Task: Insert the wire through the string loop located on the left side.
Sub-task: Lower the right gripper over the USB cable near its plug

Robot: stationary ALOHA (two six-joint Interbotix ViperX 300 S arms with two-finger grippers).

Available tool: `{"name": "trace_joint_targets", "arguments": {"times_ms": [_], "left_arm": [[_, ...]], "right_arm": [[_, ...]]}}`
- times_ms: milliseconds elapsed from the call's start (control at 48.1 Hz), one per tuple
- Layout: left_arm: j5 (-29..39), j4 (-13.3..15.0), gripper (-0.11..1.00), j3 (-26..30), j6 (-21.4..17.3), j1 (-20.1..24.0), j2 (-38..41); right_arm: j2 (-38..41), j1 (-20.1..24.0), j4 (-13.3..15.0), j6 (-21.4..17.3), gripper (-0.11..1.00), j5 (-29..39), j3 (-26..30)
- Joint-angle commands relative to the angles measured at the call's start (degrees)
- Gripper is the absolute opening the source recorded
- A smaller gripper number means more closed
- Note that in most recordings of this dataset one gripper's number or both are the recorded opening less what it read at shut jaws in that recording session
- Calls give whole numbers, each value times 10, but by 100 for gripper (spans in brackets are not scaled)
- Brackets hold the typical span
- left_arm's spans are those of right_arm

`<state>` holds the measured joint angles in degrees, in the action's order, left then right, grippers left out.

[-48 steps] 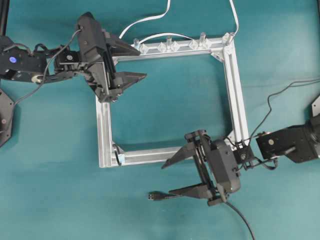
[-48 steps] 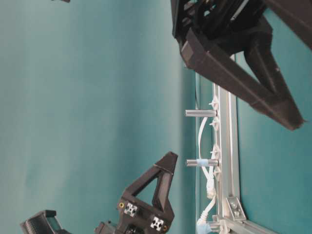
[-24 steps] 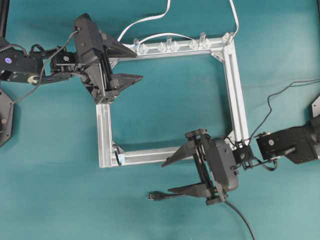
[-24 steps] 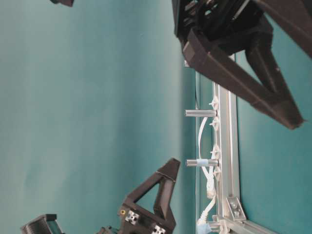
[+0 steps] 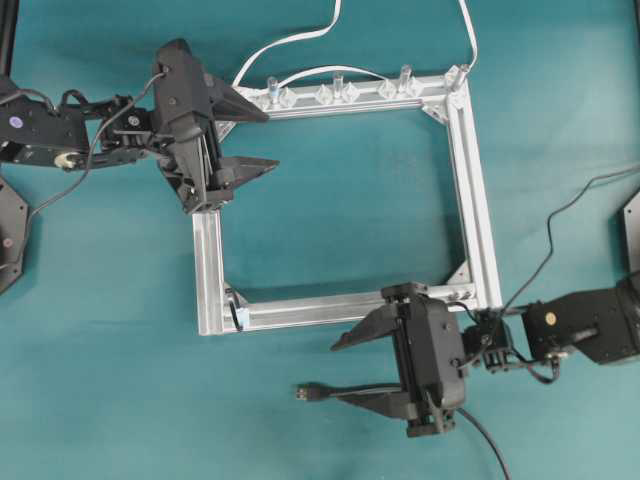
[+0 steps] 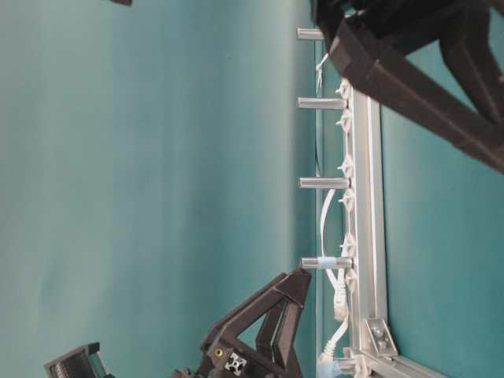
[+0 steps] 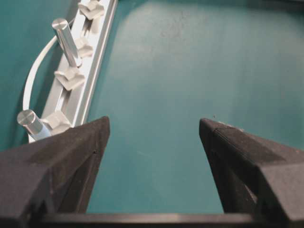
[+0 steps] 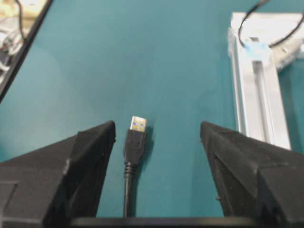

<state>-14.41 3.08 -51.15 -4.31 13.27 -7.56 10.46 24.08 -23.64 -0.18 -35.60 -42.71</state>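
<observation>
Black wire (image 8: 134,142) lies on the teal counter (image 5: 120,380) between the right tool's (image 5: 345,370) wide-open, empty jaws, untouched. Left tool (image 5: 255,140) hovers open too, holding nothing, over the metal frame (image 5: 478,200).

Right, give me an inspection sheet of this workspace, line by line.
Surface: teal table, bare inside the frame.
Job's things: wire lies flat, plug between the right fingers, not gripped; string loop at the frame corner, nothing through it.
Clutter: nothing seen.
Grippers: left gripper open over the frame's top-left corner; right gripper open around the plug.
Cables: white cables behind the clips and pins; black leads to the right arm.
Surroundings: pale tan surface and some equipment beyond the table's dark edge.
</observation>
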Motion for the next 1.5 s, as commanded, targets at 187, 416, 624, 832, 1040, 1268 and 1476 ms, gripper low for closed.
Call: {"name": "trace_joint_targets", "arguments": {"times_ms": [187,416,624,832,1040,1268,1476], "left_arm": [[-3,-2,80,4,-9,-4,-11],[-3,-2,80,4,-17,-7,-11],[-2,-2,80,3,-18,-11,-16],[-2,-2,80,-4,-17,-16,-19],[-2,-2,80,-11,-16,-21,-23],[-1,-2,80,-11,-14,-25,-25],[6,-2,80,-9,-14,-30,-25]], "right_arm": [[11,40,-150,96,76,-11,33],[41,51,-178,121,76,-11,62],[47,51,-178,124,76,-9,57],[47,51,-178,125,76,-7,47],[56,51,-173,127,76,8,43],[65,51,-163,127,76,30,45],[76,51,-163,127,76,30,46]]}}
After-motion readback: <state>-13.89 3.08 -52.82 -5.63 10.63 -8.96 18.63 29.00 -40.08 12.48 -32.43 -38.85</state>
